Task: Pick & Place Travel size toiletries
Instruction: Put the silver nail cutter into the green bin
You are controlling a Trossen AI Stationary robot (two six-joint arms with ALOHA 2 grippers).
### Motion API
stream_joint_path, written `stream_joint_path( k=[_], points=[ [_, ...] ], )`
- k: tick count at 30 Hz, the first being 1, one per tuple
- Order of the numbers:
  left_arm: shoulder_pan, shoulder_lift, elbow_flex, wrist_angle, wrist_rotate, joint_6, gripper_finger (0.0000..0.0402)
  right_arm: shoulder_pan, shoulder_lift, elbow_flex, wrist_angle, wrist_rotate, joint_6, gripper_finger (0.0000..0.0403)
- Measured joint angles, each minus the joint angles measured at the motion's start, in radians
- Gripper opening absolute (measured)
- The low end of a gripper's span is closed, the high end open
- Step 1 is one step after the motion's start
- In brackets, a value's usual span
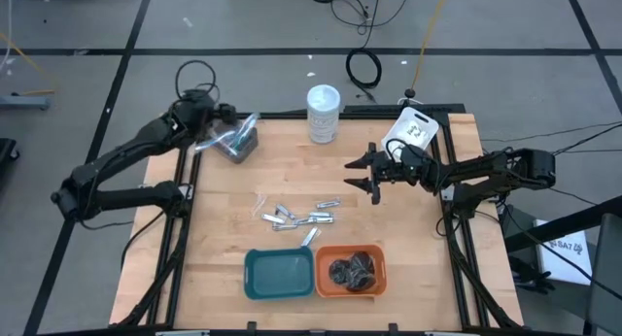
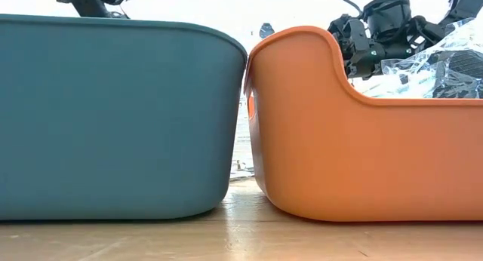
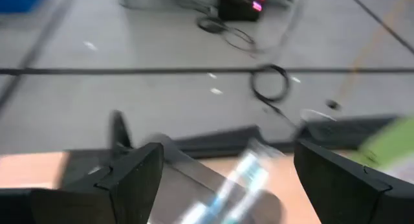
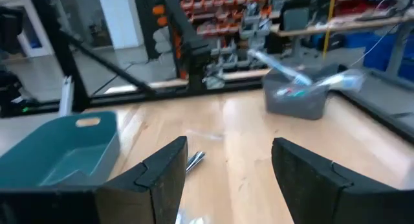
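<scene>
progress: dark wrapped bundles [image 1: 352, 270] already lie in the orange tray [image 1: 325, 284], teal tray [image 1: 280, 275] looks bare | left: silver tubes [image 1: 296, 217] lie loose just behind the teal tray | right gripper [image 1: 366, 173] hovers beyond them, fingers wide, holding nothing | left gripper [image 1: 209, 134] spread wide over a grey bin [image 1: 236, 142], far from the teal tray

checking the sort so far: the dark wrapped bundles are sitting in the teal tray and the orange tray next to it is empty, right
Not quite. The high view shows the dark wrapped bundles in the orange tray, and it is the teal tray beside it that holds nothing. The two trays do stand side by side at the table's near edge, as you say.
</scene>
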Motion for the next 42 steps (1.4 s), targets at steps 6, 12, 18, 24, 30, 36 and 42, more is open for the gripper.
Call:
stream_joint_path(
  k=[6, 12, 18, 24, 30, 36, 42],
  points=[
    [-0.123, 0.037, 0.000, -0.033, 0.070, -0.066, 0.0340, 0.078, 0.029, 0.063, -0.235, 0.050, -0.025, 0.0212],
    [-0.286, 0.153, -0.001, 0.017, 0.027, -0.121, 0.0340, 0.178, 0.227, 0.194, -0.407, 0.157, -0.118, 0.0212],
    [-0.407, 0.270, -0.001, 0.148, 0.023, -0.082, 0.0340, 0.189, 0.406, 0.269, -0.408, 0.157, -0.179, 0.0212],
    [-0.471, 0.345, -0.001, 0.214, 0.021, -0.057, 0.0340, 0.159, 0.465, 0.279, -0.452, 0.157, -0.196, 0.0212],
    [-0.491, 0.435, -0.001, 0.267, -0.003, -0.039, 0.0340, 0.140, 0.482, 0.282, -0.543, 0.156, -0.201, 0.0196],
    [-0.490, 0.514, -0.001, 0.300, -0.004, -0.031, 0.0340, 0.140, 0.491, 0.281, -0.548, 0.161, -0.204, 0.0106],
    [-0.489, 0.555, -0.001, 0.302, -0.003, -0.011, 0.0340, 0.140, 0.492, 0.280, -0.543, 0.156, -0.215, 0.0036]
  ],
)
